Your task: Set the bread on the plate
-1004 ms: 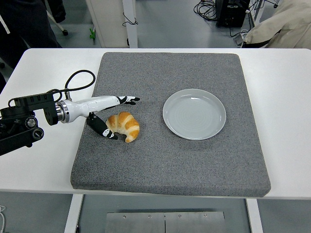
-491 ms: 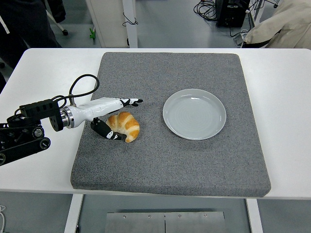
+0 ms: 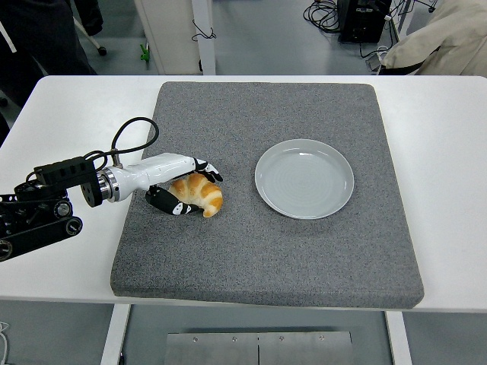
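Observation:
A golden croissant [image 3: 201, 194] lies on the grey mat [image 3: 266, 251], left of centre. My left hand [image 3: 187, 188] has closed around it: the upper fingers [image 3: 207, 170] curl over its top and the thumb presses in from below on its near side. The bread looks slightly tilted in the grasp, still low over the mat. A pale grey plate [image 3: 304, 178] sits bare on the mat to the right of the croissant, about a hand's width away. The right arm does not appear.
The mat covers most of the white table [image 3: 449, 190]. A black cable [image 3: 125, 137] loops up from my left wrist. People stand beyond the table's far edge, at top left and top right.
The left hand's fingers, stretched out above the croissant before, have curled down onto it. The hand and bread have shifted slightly to the right.

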Tool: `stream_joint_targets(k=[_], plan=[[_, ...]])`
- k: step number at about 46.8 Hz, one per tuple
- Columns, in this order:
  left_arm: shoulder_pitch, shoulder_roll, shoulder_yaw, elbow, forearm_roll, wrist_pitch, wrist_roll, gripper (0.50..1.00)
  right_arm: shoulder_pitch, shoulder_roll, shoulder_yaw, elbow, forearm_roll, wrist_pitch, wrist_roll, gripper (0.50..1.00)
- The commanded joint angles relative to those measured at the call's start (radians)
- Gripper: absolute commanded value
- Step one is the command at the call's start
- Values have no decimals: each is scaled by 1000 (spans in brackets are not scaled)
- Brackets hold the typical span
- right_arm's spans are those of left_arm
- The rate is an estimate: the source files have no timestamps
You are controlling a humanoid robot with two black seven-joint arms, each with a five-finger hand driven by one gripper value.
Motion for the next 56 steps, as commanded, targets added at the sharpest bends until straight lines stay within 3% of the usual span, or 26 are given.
stream_joint_targets(k=[1, 6, 23, 39, 56], plan=[[1, 0, 0, 1, 1, 0, 0, 655, 0, 0, 0, 0, 0, 0, 0, 1000], [-1, 0, -2, 1, -1, -2, 0, 633, 0, 0, 0, 0, 0, 0, 0, 1000], [-68, 20, -64, 1, -22, -12, 2, 622, 0, 0, 0, 0, 0, 0, 0, 1000], [-124, 29, -255, 13, -25, -173, 2, 624, 0, 0, 0, 0, 0, -1, 0, 1000], [-150, -43, -278, 59, -24, -187, 2, 634, 0, 0, 0, 0, 0, 0, 0, 1000]])
